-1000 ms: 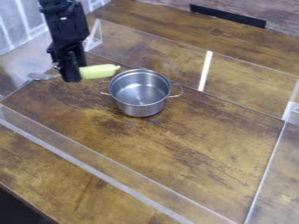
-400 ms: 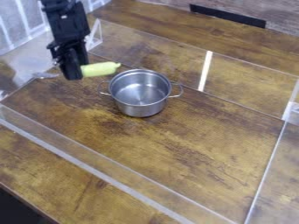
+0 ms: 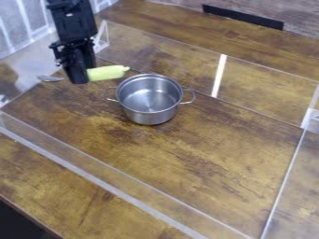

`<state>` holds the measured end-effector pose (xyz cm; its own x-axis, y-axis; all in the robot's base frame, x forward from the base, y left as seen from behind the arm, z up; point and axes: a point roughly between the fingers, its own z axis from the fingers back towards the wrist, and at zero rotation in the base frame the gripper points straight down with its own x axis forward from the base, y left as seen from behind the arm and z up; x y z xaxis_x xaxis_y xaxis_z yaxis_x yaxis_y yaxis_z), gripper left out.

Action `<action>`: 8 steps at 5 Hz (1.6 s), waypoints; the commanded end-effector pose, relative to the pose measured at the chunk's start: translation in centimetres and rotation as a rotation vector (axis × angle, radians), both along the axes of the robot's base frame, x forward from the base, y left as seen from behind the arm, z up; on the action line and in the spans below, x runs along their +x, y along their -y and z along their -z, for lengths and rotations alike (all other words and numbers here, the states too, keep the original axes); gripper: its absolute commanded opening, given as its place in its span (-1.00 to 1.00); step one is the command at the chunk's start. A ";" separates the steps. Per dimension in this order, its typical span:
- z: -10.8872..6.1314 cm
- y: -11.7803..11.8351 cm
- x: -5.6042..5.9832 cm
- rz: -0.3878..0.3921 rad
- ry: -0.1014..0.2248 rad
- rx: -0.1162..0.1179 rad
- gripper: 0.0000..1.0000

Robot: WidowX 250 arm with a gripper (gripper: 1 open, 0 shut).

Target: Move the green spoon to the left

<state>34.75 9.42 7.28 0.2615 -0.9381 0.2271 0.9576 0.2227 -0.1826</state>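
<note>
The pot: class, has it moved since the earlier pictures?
No. The pot keeps its place on the open tabletop.

green spoon (image 3: pixel 107 72) held, far left

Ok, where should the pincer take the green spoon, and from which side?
Best on the thick yellow-green handle of the green spoon, coming from above with the jaws across its width. It is held above the table, left of the pot. The pincer already has it near the neck.
</note>
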 end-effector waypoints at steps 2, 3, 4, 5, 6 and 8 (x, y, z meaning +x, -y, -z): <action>-0.9 1.6 -0.5 0.099 0.023 -0.012 -1.00; -2.0 1.7 -1.0 0.098 0.028 -0.017 -1.00; -2.1 0.8 -1.3 0.033 0.032 -0.018 -1.00; -2.1 -0.1 -1.6 -0.030 0.037 -0.019 -1.00; -2.4 -0.8 -1.8 -0.081 0.038 -0.017 -1.00; -4.7 -1.6 -0.5 -0.011 0.023 -0.030 -1.00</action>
<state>34.06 10.33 10.26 0.2795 -0.9223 0.2668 0.9490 0.2233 -0.2225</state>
